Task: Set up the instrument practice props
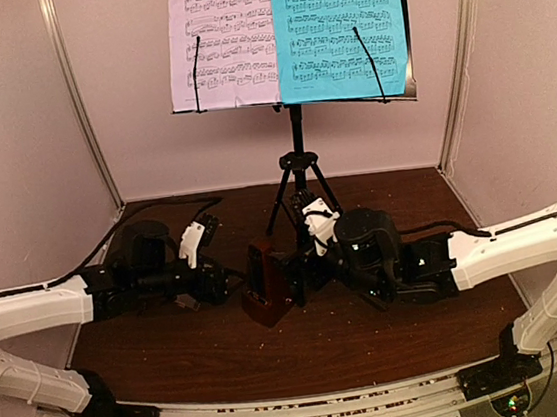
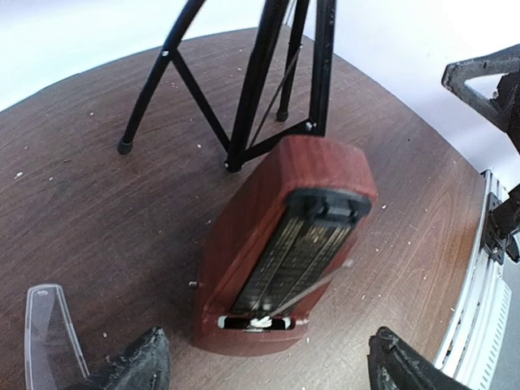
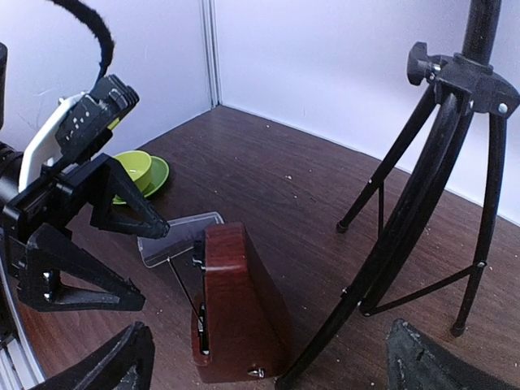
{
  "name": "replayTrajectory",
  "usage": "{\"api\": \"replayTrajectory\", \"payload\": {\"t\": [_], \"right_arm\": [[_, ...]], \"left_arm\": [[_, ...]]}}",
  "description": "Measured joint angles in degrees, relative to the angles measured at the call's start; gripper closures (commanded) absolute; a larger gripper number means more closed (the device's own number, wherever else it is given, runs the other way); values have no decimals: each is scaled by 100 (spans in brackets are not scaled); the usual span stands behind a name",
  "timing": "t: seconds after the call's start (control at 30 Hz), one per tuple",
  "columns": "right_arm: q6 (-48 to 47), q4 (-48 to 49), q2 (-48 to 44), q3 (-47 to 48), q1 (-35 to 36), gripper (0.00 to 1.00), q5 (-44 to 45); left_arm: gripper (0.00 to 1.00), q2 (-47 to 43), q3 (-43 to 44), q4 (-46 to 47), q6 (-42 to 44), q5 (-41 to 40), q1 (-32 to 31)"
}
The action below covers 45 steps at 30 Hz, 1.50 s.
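Black, rubbery fingertips [image 2: 134, 366] of the left pincer [image 2: 268, 370] sit at the bottom corners of its wrist view. They are spread wide either side of the metronome [image 2: 276, 244], released and touching nothing. The right pincer [image 3: 272, 366] faces it from the other side, also released, with the metronome in the gap between its tips.

The metronome stands upright on the dark wood-grain counter [image 2: 97, 219], just in front of the tripod [image 2: 252, 89]. It is a small reddish-brown wooden pyramid with rounded edges and a smooth, slightly glossy finish. Its dark scale face is bare. A thin pendulum rod leans off to one side and looks faint, so it may be swinging. The cover [image 2: 49, 333], a clear, hard plastic wedge, lies flat on the counter beside the metronome.

Behind, the music stand [image 1: 295, 136] rises on slim black metal legs. It carries a white sheet [image 1: 224, 39] and a cyan sheet [image 1: 338, 26] side by side, each pinned by a wire arm. A lime-green bowl [image 3: 134, 166] sits well apart.

The setup looks all but finished, with the sheets up and the metronome uncovered. The likely next move is for the left pincer to close at the pendulum rod, then back straight away, keeping clear of the light, tippy metronome and the tripod legs.
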Motion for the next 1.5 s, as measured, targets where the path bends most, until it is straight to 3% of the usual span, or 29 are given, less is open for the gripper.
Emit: {"api": "replayTrajectory", "payload": {"t": [0.27,0.57,1.17,1.5], "right_arm": [[153,-278,-380,-323,-2,0,229],[299,-459,-479,-326,-28,0,424],[396,-874,-404,87,-35,0,579],[385,-874,-369,173,-63,0,695]], "left_arm": [[20,450,354,146,-63,-350,-173],[24,870,380,280,-286,-546,109],[26,1335,507,144,-271,-166,1941],[22,1335,1480,-367,11,-11,2793]]}}
